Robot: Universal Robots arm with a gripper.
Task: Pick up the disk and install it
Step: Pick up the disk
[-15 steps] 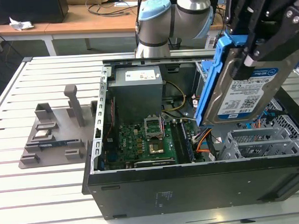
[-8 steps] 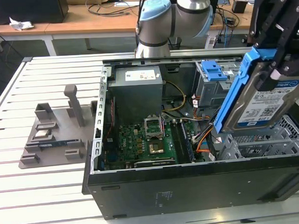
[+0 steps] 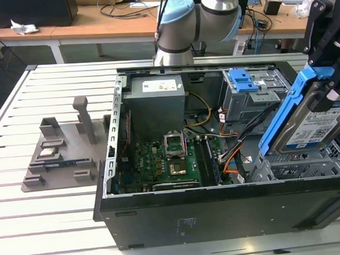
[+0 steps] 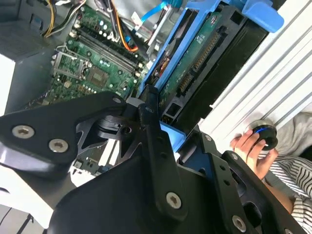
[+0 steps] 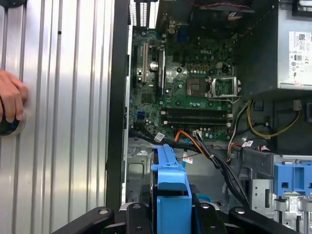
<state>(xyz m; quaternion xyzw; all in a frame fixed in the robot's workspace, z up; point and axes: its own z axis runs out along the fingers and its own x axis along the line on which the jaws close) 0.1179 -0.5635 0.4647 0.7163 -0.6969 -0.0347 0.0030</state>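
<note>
An open computer case (image 3: pixel 219 215) lies on a white slatted table (image 3: pixel 50 228), with cluttered wooden desks (image 3: pixel 97 20) behind it. Above the case's drive end, the gripper (image 3: pixel 325 64) has its fingers clamped on the tilted disk (image 3: pixel 314 124). A grey parts tray (image 3: pixel 58 160) sits beside the case.

The arm (image 3: pixel 216 15) is made of thick silver-grey tubes joined by rounded housings, and a pale blue cap (image 3: pixel 176 15) closes the end of one joint. The gripper (image 3: pixel 327 74) at its far end is mostly matte black. In the second wrist view its linkage bars (image 4: pixel 92 122) are broad, flat plates with rounded corners, hinged one on another. Silver screws (image 4: pixel 22 130) with socket heads sit in their ends, two side by side on one plate. In the first wrist view the black bars end in rounded, glossy knuckles.
</note>
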